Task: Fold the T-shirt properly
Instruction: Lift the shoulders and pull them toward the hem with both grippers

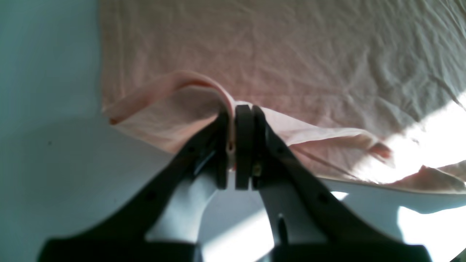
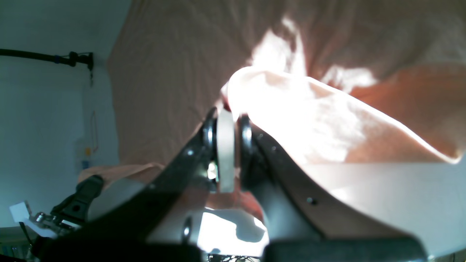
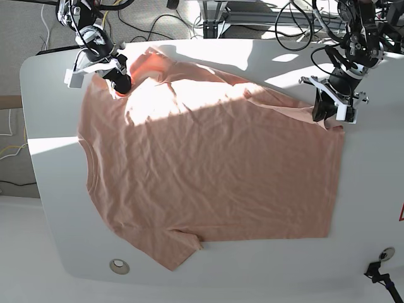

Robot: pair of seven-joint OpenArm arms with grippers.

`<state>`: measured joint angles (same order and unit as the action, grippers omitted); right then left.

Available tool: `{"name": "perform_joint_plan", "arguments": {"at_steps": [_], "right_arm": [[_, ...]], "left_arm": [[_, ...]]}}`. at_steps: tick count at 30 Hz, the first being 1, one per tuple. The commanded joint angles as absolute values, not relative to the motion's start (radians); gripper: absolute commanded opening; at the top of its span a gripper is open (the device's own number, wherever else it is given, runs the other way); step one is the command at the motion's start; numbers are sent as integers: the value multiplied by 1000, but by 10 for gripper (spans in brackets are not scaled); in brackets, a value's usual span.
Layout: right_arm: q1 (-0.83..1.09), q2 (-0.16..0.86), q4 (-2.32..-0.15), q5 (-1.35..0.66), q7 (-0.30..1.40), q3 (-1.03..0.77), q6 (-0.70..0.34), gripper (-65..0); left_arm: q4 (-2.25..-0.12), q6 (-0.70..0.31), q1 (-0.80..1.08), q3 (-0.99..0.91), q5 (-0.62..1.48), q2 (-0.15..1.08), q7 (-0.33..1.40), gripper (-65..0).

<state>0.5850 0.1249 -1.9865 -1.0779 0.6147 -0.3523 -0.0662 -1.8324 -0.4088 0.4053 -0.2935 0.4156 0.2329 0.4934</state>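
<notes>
My left gripper (image 1: 236, 145) and right gripper (image 2: 225, 153) each pinched an edge of the T-shirt (image 3: 208, 170), spread beneath both on a sunlit white table (image 3: 50, 208); cables (image 3: 265, 25) beyond it.

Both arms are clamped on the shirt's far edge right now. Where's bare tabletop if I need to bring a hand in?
Bare table: a strip left of the collar, the near edge below the T-shirt, and the right side past the hem. Crowded: the far corners, at the left end effector and right end effector.
</notes>
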Motion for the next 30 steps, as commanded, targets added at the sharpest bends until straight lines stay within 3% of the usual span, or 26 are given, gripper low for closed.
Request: {"name": "perform_joint_plan", "arguments": {"at_steps": [1, 30], "right_arm": [[558, 130, -2003, -1096, 621, -357, -81, -650], [31, 170, -1554, -1095, 644, -355, -81, -650]], "left_arm": [[-1848, -409, 374, -298, 427, 246, 466, -650], [-1527, -409, 7, -298, 426, 252, 464, -650]]}}
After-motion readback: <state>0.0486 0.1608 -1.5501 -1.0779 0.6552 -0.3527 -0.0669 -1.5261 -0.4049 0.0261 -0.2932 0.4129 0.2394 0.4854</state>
